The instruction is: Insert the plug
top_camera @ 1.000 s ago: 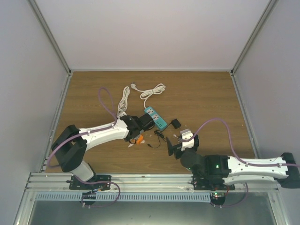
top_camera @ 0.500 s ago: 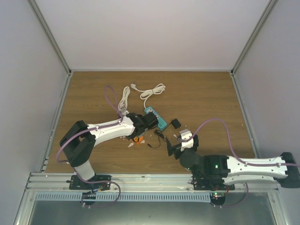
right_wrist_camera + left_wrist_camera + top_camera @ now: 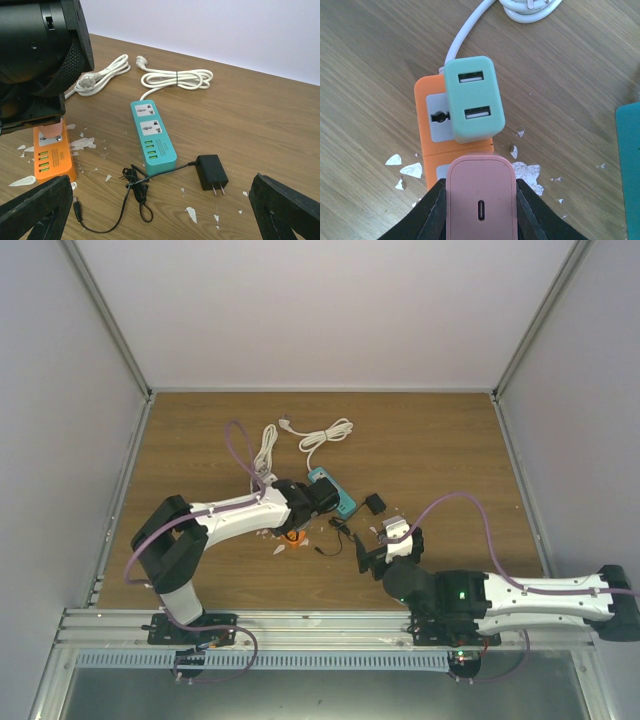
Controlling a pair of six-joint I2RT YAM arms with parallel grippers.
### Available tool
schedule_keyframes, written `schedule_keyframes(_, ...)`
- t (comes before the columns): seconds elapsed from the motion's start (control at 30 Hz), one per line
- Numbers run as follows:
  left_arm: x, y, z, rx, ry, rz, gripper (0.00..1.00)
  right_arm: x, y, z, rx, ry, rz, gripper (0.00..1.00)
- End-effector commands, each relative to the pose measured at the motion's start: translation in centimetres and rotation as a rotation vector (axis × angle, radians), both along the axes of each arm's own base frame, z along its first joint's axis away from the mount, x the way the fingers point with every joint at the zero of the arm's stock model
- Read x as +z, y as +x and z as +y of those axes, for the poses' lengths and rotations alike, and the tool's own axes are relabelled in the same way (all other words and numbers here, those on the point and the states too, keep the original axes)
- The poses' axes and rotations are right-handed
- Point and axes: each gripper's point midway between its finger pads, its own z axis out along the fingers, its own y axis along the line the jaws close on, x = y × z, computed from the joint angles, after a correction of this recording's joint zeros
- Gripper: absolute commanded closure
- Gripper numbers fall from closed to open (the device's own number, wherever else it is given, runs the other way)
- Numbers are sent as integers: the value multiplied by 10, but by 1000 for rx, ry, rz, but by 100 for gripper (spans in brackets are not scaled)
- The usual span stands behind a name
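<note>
The plug, a small black adapter with two prongs and a thin black cable, lies on the wooden table right of the teal power strip. It also shows in the top view. My right gripper is open and empty, near and short of the plug. My left gripper is shut on a pink charger block, held over an orange power strip that carries a mint-green USB adapter.
Two coiled white cords lie behind the strips. White paint flecks dot the table. The left arm fills the left of the right wrist view. Grey walls enclose three sides.
My left arm has swung its elbow up and right, and its gripper has shifted slightly right over the orange strip. The right arm and the plug have not moved.
</note>
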Motion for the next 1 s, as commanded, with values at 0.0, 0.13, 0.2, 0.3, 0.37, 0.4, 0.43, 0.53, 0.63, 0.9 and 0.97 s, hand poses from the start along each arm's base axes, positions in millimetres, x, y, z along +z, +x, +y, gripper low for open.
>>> schedule_keyframes(0.0, -12, 5, -4, 1, -3, 14, 100, 12, 0, 0, -12, 43, -7, 0)
schedule_keyframes(0.13, -17, 6, -3, 6, -5, 31, 100, 12, 0, 1, -10, 42, -7, 0)
schedule_keyframes(0.2, -21, 5, -2, 12, -10, 43, 100, 12, 0, 1, -10, 42, -7, 1)
schedule_keyframes(0.3, -28, 2, 2, 21, -20, 60, 100, 11, 0, 0, -11, 41, -6, 0)
schedule_keyframes(0.37, -32, 0, 5, 35, -33, 75, 100, 11, 0, 1, -10, 42, -6, 0)
schedule_keyframes(0.4, -33, -2, 7, 41, -36, 83, 100, 11, 0, 1, -10, 41, -6, 0)
schedule_keyframes(0.43, -34, -3, 8, 46, -37, 87, 100, 11, 0, 1, -10, 41, -6, 0)
schedule_keyframes(0.53, -33, -8, 14, 63, -33, 92, 100, 11, 0, 1, -10, 42, -7, 0)
schedule_keyframes(0.63, -31, -13, 20, 78, -32, 96, 100, 11, 0, 1, -9, 41, -7, 0)
schedule_keyframes(0.9, -19, -20, 30, 92, -43, 74, 100, 12, -1, 1, -5, 42, -6, 0)
schedule_keyframes(0.97, -13, -17, 29, 88, -46, 55, 100, 11, -1, 1, -5, 40, -6, 1)
